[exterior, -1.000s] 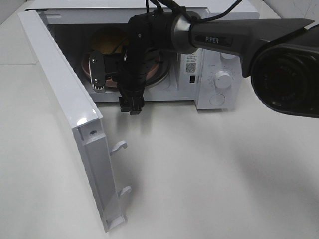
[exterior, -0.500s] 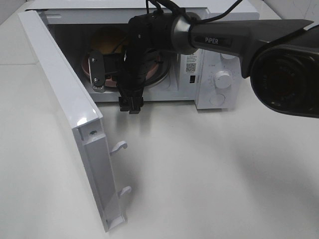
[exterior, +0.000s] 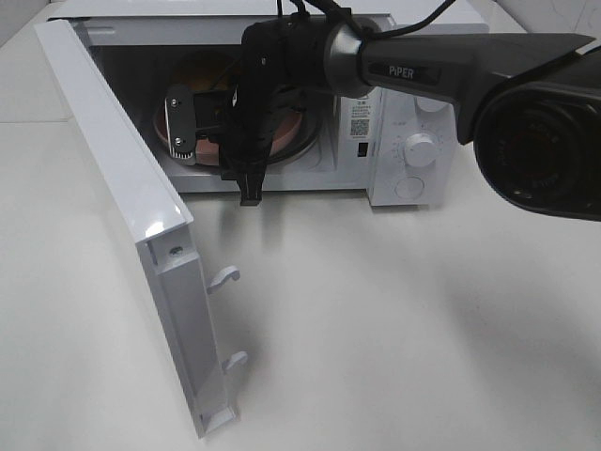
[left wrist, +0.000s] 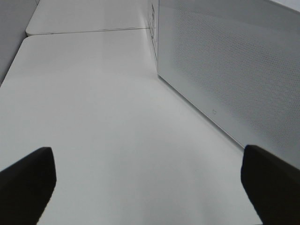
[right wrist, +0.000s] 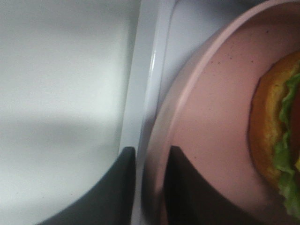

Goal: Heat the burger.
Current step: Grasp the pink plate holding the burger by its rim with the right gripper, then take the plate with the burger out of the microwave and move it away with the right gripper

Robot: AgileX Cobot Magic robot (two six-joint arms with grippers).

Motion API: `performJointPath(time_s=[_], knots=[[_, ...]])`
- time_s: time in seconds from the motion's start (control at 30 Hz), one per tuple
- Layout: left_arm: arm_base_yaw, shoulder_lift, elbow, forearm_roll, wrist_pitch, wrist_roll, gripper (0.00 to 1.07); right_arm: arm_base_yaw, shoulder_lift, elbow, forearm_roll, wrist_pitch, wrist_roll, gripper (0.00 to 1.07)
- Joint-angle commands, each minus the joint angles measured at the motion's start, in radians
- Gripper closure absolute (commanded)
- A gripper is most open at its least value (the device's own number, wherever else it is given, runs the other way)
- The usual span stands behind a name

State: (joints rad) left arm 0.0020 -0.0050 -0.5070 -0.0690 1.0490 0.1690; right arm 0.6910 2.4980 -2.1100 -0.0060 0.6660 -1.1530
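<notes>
The right wrist view shows the right gripper (right wrist: 150, 151) clamped on the rim of the pink plate (right wrist: 211, 108) inside the microwave (exterior: 404, 141). The burger (right wrist: 267, 131) sits on that plate, orange-brown with green lettuce (right wrist: 282, 157) frilling out. The left gripper (left wrist: 147, 157) hangs wide open.

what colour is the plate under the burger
The plate is salmon pink, clearest in the right wrist view.

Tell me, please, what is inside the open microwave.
Inside the microwave sits a pink plate carrying the burger, with the right gripper closed over the plate's rim. The arm covers much of the plate and the cavity floor behind it.
</notes>
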Motion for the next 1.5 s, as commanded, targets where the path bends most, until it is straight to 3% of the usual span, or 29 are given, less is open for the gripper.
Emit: performJointPath(time_s=[0.03,0.93,1.03,1.27,1.5], knots=[[0.001,-0.017,0.001,-0.002,-0.001,-0.005,0.02,-0.004,0.012,0.009,0.018,0.081,0.036,1.07],[0.001,-0.017,0.001,-0.002,-0.001,-0.005,0.02,-0.003,-0.054,0.011,-0.005,0.242,0.051,1.07],[0.001,-0.017,0.001,-0.002,-0.001,-0.005,0.02,-0.003,-0.083,0.052,-0.009,0.237,0.052,1.07],[0.001,-0.017,0.001,-0.002,-0.001,-0.005,0.02,-0.003,-0.218,0.264,-0.015,0.126,0.031,1.07],[0.001,-0.017,0.001,-0.002,-0.001,-0.005,0.02,-0.001,-0.32,0.386,-0.046,0.054,0.031,1.07]])
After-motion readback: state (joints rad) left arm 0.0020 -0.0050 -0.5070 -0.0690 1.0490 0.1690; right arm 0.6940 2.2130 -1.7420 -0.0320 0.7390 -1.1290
